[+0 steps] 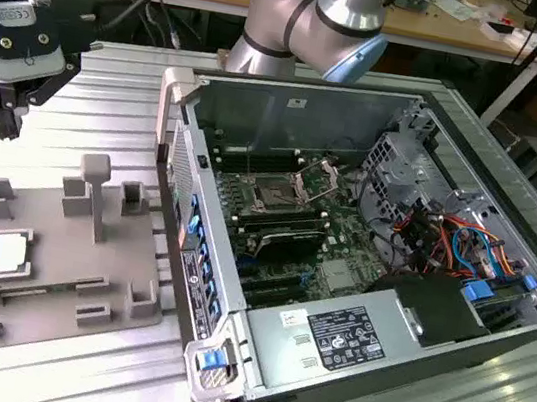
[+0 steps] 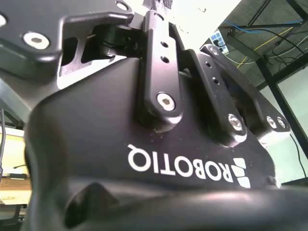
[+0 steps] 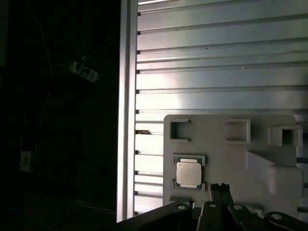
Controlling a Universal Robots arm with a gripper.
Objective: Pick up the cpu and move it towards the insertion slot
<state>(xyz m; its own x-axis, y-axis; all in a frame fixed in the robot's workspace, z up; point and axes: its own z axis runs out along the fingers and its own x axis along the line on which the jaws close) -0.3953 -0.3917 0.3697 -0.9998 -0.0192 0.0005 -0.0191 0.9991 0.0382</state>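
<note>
The cpu (image 1: 5, 253), a small square chip with a silvery top, lies in a pocket of the grey plastic tray (image 1: 60, 241) at the exterior view's left. My gripper (image 1: 0, 105) hangs high above the table, beyond the tray's far side and apart from the chip. In the first wrist view the cpu (image 3: 188, 173) lies flat on the tray (image 3: 226, 154), with the gripper's black linkage (image 3: 219, 202) close beside it in the picture. The insertion slot (image 1: 275, 194), framed by a shiny bracket, sits on the green board inside the open computer case.
The open computer case (image 1: 366, 226) fills the exterior view's middle and right, with a tall side wall (image 1: 185, 219) facing the tray. Raised blocks (image 1: 93, 190) stand on the tray. The table is ribbed aluminium (image 3: 216, 72). The gripper's black body (image 2: 168, 159) is close in the second wrist view.
</note>
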